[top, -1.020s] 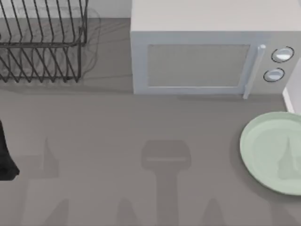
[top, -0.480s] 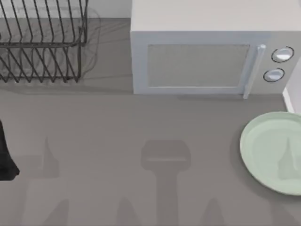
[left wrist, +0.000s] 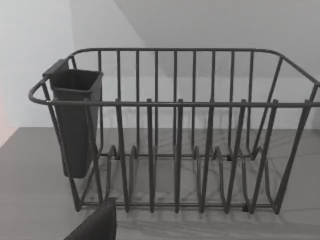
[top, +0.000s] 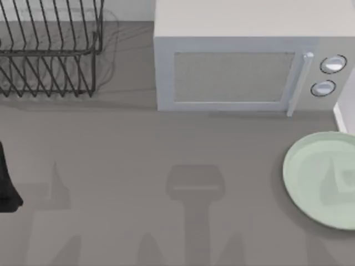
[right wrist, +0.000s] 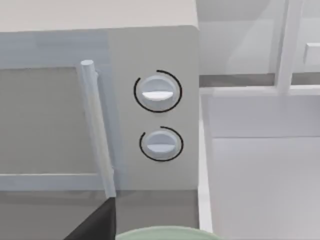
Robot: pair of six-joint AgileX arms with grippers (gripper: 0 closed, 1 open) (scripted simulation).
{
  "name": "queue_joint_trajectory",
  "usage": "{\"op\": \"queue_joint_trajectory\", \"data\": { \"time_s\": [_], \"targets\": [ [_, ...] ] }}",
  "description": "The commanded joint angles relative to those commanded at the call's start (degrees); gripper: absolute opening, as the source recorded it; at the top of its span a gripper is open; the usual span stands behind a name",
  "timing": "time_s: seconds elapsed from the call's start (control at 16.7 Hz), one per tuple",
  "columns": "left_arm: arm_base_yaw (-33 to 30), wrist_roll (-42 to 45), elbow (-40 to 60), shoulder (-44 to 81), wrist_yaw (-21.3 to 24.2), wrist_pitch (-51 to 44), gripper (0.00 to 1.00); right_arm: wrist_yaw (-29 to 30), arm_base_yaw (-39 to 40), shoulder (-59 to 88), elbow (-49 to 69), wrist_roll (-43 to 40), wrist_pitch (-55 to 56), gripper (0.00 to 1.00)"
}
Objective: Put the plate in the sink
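shadow on plate has shifted.

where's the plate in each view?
Top view: the plate lies on the table at the right edge, in front of the microwave's knob end, partly cut off.
Left wrist view: not in it; the camera faces the dish rack.
Right wrist view: a sliver of its far rim at the bottom edge, below the microwave's two knobs.
Shared landmark: those knobs beside the door handle.
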Motion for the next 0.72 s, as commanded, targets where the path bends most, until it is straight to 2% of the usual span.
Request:
{"op": "queue_joint_trajectory", "data": {
  "time_s": [0.72],
  "targets": [
    [0.0, 0.0, 0.0, 0.0, 0.0, 0.0, 1.00, 0.0, 14.3, 63.8, 47.1, 14.8, -37.3, 1.00]
  ]
}}
